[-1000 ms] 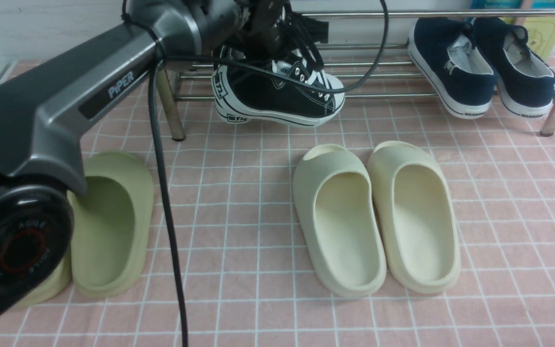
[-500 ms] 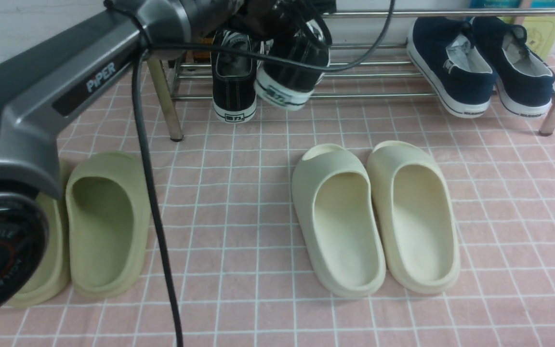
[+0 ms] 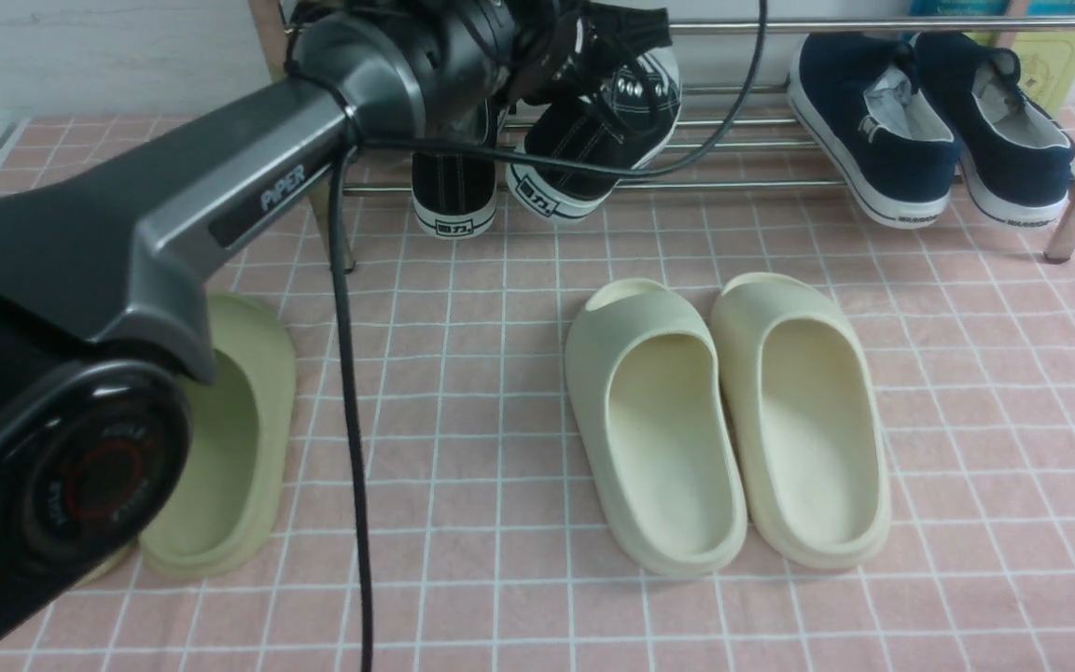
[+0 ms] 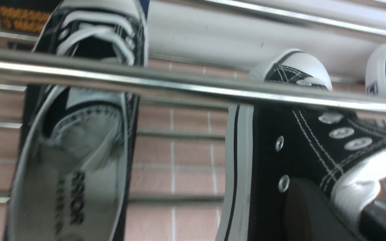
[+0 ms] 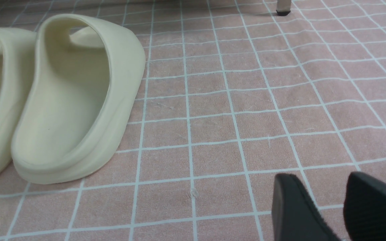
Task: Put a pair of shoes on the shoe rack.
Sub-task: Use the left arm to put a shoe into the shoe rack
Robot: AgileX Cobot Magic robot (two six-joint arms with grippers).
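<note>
The left claw (image 4: 343,207) is gripping the second sneaker (image 3: 593,140) at the edge of its opening, with its jaws pinched tight on the white lining. That sneaker is hanging tilted sideways over the lower rods of the shoe rack (image 3: 733,184), and I cannot tell whether its heel is touching them. Just to its left, the first sneaker (image 3: 451,182) is lying on the rods with its heel facing the front camera. Navy shoes (image 3: 873,131) are sitting at the rack's right end. The right claw (image 5: 327,214) is hovering partly open, holding nothing, above the pink checked mat (image 5: 246,117) near the cream slides (image 5: 69,100).
</note>
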